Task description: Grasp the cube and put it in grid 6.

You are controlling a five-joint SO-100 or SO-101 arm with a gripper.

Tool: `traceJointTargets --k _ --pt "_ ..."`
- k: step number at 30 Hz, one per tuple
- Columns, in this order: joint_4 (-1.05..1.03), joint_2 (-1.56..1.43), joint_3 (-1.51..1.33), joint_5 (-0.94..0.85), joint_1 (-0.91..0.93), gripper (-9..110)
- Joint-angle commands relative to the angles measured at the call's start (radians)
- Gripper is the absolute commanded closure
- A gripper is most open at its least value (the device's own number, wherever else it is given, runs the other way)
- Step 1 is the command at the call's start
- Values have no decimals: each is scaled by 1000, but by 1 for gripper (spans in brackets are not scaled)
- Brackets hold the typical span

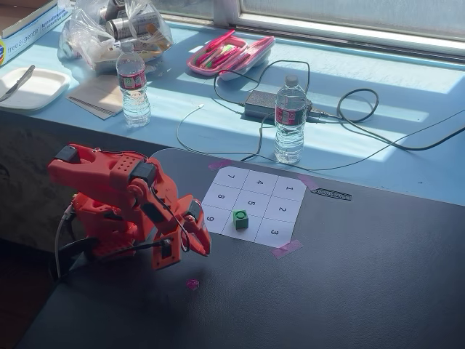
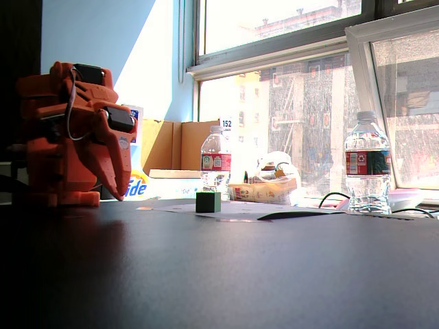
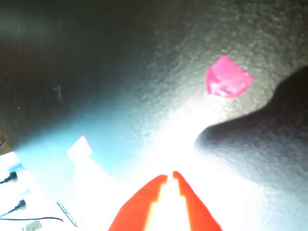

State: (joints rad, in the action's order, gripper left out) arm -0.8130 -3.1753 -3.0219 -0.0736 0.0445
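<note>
The green cube [image 1: 240,218] sits on the numbered sheet [image 1: 251,204], on the square between 5 and 3, apart from the folded orange arm [image 1: 120,207]. The claw [image 3: 170,177] points down at the dark tabletop [image 1: 349,276], its tips nearly pressed together and holding nothing, near a pink scrap [image 3: 227,77]. Two water bottles [image 1: 290,120] and cables [image 1: 349,109] lie beyond the sheet.

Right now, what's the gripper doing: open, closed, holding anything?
Gripper: closed or nearly so, fingertips almost touching in the wrist view, holding nothing. The cube sits on the numbered sheet, untouched.
</note>
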Motion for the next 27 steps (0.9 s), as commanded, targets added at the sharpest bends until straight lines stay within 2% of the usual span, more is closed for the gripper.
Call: traceJointTargets --k 1,7,27 --pt "-21 -51 -9 12 -3 101" --pt "-114 -114 -23 21 12 101" --pt "-106 -126 -51 11 5 101"
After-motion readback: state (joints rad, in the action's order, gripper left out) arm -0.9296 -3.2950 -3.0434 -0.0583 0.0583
